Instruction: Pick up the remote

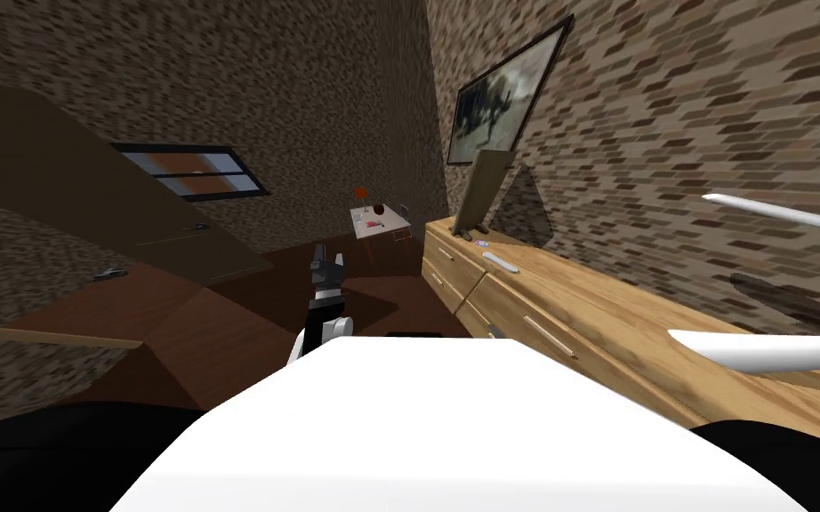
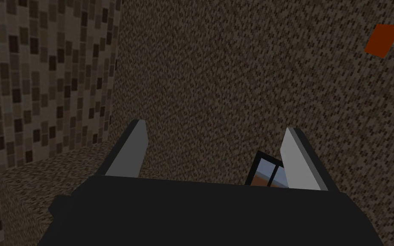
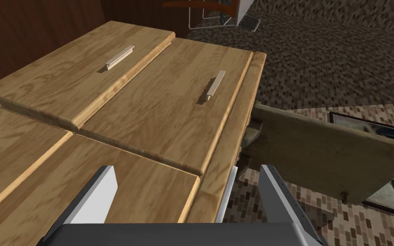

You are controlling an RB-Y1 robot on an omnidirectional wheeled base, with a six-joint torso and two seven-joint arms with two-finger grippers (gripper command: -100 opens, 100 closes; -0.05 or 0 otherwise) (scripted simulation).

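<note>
The remote (image 1: 500, 261) is a slim light grey bar lying on top of the wooden dresser (image 1: 631, 329), a little in front of the flat tan TV panel (image 1: 481, 188). In the right wrist view the remote (image 3: 229, 192) shows as a thin pale strip along the dresser's top edge (image 3: 239, 119), just inside the right-hand finger. My right gripper (image 3: 187, 171) is open and holds nothing; in the head view only a grey tip of it shows, in front of the dresser's drawer fronts. My left gripper (image 1: 328, 264) is out in front over the floor, open (image 2: 213, 145) and empty.
The dresser's drawer fronts with pale handles (image 3: 211, 85) face the room. A small white side table (image 1: 380, 224) with small items stands past the dresser's far end. A framed picture (image 1: 506, 93) hangs behind the TV. A brown door panel (image 1: 88, 178) stands at the left.
</note>
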